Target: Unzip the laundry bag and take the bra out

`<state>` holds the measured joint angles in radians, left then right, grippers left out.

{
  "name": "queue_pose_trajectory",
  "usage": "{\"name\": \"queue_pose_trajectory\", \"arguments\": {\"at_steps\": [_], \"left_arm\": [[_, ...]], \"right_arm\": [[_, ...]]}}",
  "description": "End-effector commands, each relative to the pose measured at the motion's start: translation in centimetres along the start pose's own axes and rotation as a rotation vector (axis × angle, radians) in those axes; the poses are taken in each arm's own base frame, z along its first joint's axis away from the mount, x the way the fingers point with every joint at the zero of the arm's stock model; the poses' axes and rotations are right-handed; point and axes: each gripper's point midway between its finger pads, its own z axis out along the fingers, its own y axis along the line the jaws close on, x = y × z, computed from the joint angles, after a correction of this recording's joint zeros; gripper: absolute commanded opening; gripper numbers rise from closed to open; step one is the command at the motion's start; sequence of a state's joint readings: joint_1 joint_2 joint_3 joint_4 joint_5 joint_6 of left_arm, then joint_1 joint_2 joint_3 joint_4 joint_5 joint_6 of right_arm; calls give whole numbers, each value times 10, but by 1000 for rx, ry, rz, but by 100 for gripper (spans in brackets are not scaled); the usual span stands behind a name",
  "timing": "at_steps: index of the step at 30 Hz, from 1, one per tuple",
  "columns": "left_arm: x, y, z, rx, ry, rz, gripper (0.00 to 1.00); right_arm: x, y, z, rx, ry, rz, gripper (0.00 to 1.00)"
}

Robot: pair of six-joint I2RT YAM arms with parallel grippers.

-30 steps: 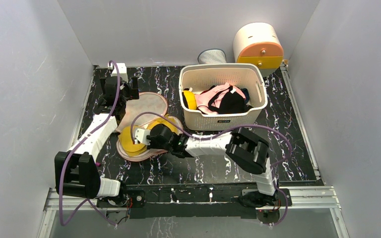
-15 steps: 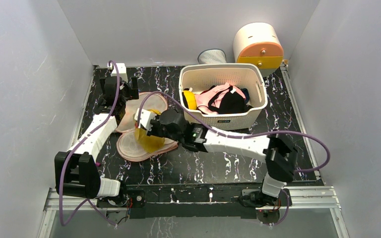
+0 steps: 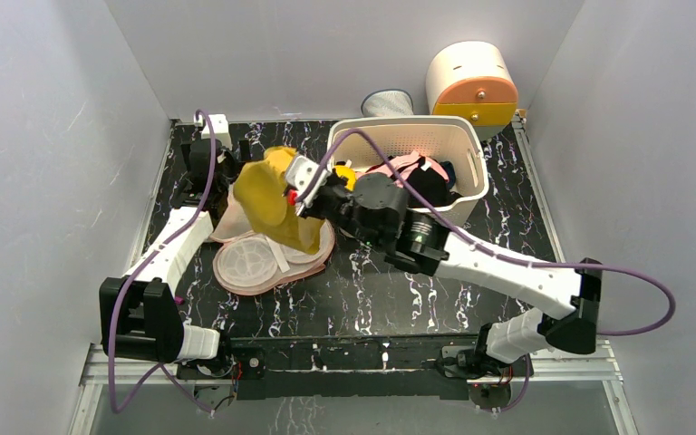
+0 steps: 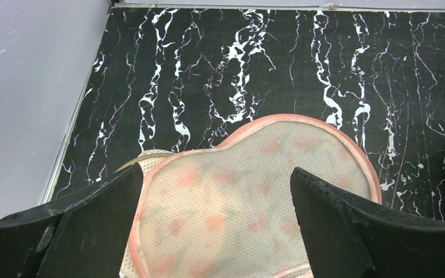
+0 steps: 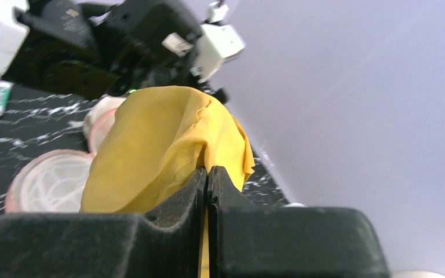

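The peach-pink laundry bag lies open on the black marbled table at the left. In the left wrist view its mesh lobe lies under my left gripper, which is open and empty above the bag's far lobe; it also shows in the top view. My right gripper is shut on the mustard-yellow bra and holds it lifted above the bag, hanging down. In the right wrist view the bra is pinched between the closed fingers, with the bag below it.
A white basket with pink and black garments and a small yellow round object stands right behind the right gripper. A cream and orange drawer box and a grey mesh item sit at the back. Grey walls enclose the table.
My right arm has lifted the bra up out of the bag and carried it back and right, toward the basket. The left arm has stayed in place.
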<state>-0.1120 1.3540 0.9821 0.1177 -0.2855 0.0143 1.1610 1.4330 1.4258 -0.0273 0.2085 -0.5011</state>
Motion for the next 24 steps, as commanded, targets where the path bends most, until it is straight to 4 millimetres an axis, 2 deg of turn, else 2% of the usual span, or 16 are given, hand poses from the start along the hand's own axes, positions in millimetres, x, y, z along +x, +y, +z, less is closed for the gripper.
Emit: {"name": "queue_pose_trajectory", "arguments": {"at_steps": [1, 5, 9, 11, 14, 18, 24], "left_arm": [[-22, 1, -1, 8, -44, -31, 98], [-21, -2, -1, 22, -39, -42, 98], [-19, -4, 0, 30, -34, -47, 99], [-18, -5, 1, 30, -29, -45, 98], [-18, -5, 1, 30, -27, -47, 98], [-18, -6, 1, 35, -26, -47, 98], [-18, -6, 1, 35, -26, -50, 98]], "right_arm": [[-44, -74, -33, 245, -48, -89, 0], [-40, -118, -44, 374, 18, -148, 0], [-21, -171, -56, 502, 98, -165, 0], [-13, -188, -61, 540, 114, -159, 0], [10, -217, -68, 581, 147, -157, 0], [53, -240, -70, 602, 213, -151, 0], [129, -242, -68, 542, 311, -160, 0]]}}
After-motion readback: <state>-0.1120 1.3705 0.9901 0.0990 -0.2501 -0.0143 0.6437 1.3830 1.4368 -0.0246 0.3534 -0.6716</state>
